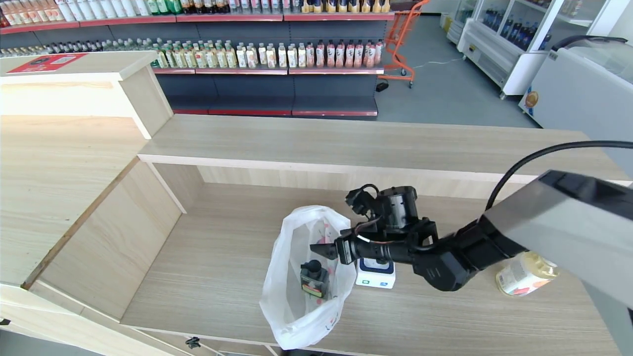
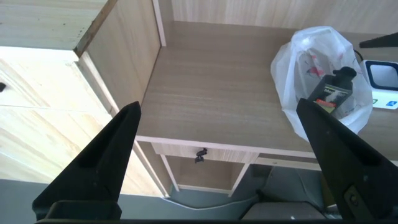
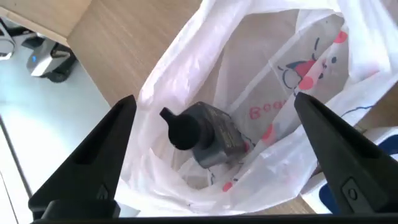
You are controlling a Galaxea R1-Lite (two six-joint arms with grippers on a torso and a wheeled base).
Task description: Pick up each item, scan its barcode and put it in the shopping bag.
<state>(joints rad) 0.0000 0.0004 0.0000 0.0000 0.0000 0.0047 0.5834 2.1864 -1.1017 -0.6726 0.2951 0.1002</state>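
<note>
black fingers of my right gripper (image 3: 214,99) stand spread wide and empty just above the mouth of the white plastic shopping bag (image 1: 282,296). a dark grey pouch with a black cap (image 3: 208,134) lies inside the bag. a white scanner box with a blue screen (image 1: 376,277) sits just beside the bag, and a pale yellow bottle (image 1: 526,274) lies on its side beyond the box. my left gripper (image 2: 219,106), also wide open and empty, hangs well apart from the bag.

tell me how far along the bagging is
Done: one dark capped item lies inside the shopping bag. In hand: nothing; the right hand hangs open over the bag. Left: the pale bottle lying on the counter, not yet scanned or bagged.
</note>
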